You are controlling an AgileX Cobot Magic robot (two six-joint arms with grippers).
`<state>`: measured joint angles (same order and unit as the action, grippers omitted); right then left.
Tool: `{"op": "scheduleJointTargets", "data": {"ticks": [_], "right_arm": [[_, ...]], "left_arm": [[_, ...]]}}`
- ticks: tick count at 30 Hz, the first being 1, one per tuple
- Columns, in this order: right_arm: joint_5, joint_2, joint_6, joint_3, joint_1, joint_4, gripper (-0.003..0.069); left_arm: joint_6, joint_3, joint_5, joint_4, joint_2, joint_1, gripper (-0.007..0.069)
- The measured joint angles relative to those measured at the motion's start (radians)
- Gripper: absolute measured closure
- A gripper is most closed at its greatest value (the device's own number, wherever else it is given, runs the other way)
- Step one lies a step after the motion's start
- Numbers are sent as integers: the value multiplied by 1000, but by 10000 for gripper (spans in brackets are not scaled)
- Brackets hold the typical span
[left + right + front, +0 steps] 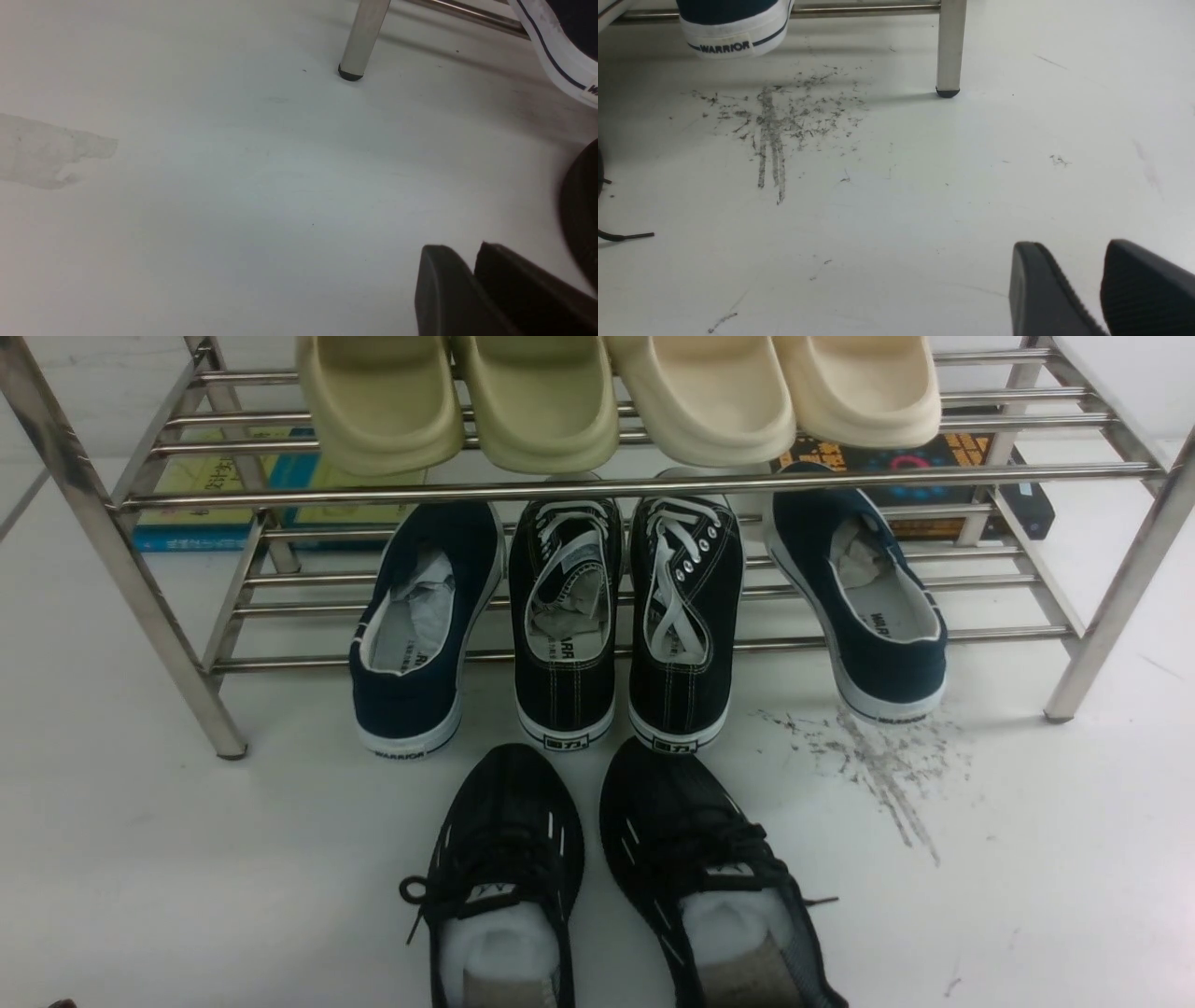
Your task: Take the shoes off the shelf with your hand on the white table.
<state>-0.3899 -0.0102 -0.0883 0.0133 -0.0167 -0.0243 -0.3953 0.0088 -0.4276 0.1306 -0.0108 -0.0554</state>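
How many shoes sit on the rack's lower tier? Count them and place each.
4. Left to right: a navy slip-on, two black canvas sneakers with white laces, and a second navy slip-on. None looks hidden.

Black shoes (616,877) — white dashes; white table (1027,896).

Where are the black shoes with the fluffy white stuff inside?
The black shoes sit side by side on the white table, low in the front view's middle, just before the lace-up sneakers.
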Motion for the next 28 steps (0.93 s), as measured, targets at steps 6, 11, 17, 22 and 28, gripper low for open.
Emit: {"op": "scheduleJointTargets", "data": {"ticks": [6,11,17,22,28], "right_arm": [[0,0,0,0,0,0,421],[0,0,0,0,0,0,421],[0,0,0,0,0,0,421],[0,0,0,0,0,0,421],[0,0,0,0,0,0,421]], "left_arm": [[0,0,0,0,0,0,491],[0,0,0,0,0,0,482],[0,0,1,0,0,0,478],[0,0,1,0,0,0,473],[0,0,1,0,0,0,466]]}}
